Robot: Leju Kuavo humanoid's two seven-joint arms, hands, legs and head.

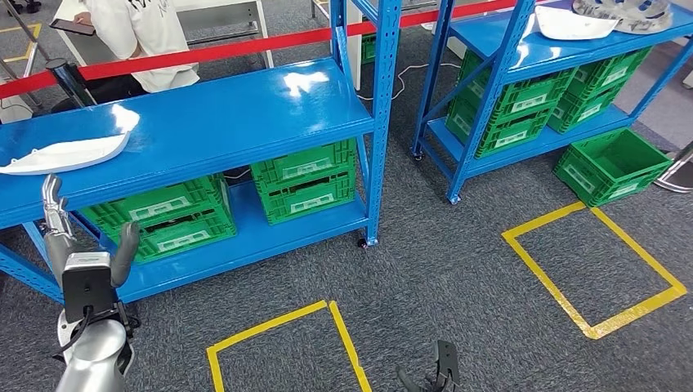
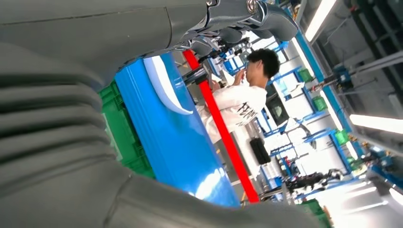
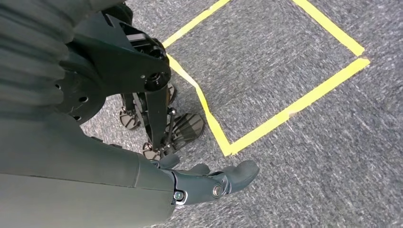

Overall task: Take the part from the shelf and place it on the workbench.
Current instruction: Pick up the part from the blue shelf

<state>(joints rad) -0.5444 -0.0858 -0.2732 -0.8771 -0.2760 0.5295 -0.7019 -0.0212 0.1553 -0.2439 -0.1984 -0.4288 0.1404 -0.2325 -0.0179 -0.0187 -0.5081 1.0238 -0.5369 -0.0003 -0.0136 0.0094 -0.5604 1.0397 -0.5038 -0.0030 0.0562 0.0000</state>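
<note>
2 blue shelves, 9 green crates, 2 white parts.

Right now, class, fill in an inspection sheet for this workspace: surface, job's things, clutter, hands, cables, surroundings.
Surface: blue shelf, top glossy.
Job's things: white part lying on the shelf top, untouched.
Clutter: green crates on the lower shelf.
Hands: left hand raised below the part, fingers apart, holding nothing; right hand hanging over the floor, holding nothing.
Cables: white cable on the floor behind the shelves.
Surroundings: yellow tape squares, red barrier, seated person.
</note>
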